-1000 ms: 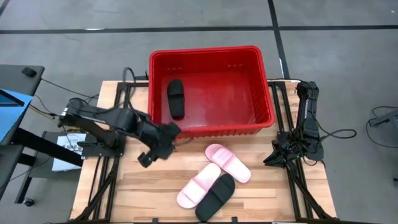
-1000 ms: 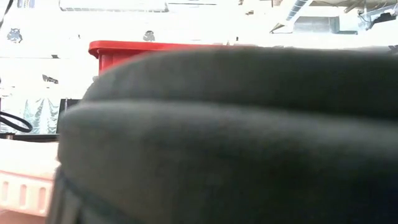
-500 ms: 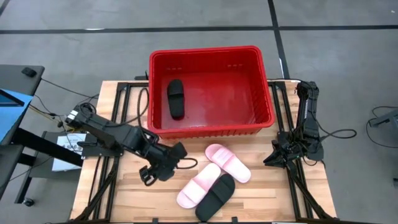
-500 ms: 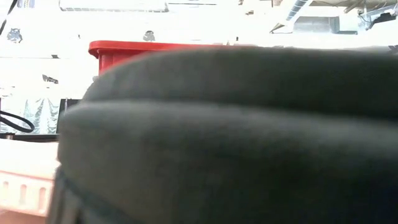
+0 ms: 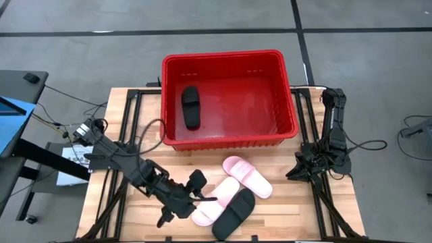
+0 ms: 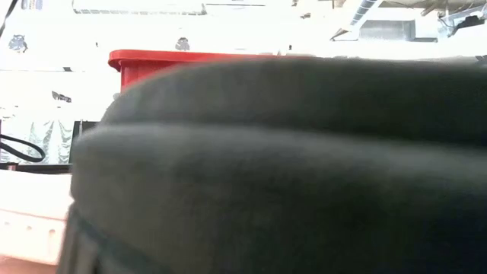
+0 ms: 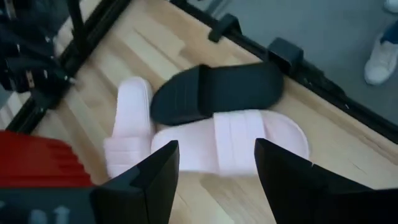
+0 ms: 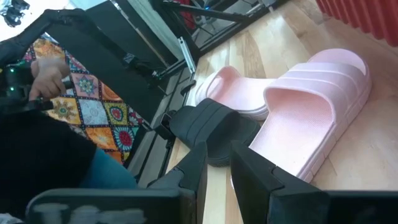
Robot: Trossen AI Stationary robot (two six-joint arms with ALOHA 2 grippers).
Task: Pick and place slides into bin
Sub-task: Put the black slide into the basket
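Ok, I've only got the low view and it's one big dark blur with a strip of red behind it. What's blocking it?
Observer: Most likely the black sandal lying at the table's front edge, close to that camera.
Operator: Where's the left pincer?
Observer: The left pincer is open and empty, pointed at a pink sandal that lies right beside the black one.
Operator: Anything in the crate yet?
Observer: Yes, a second black sandal lies on the floor of the red crate, near its left wall.
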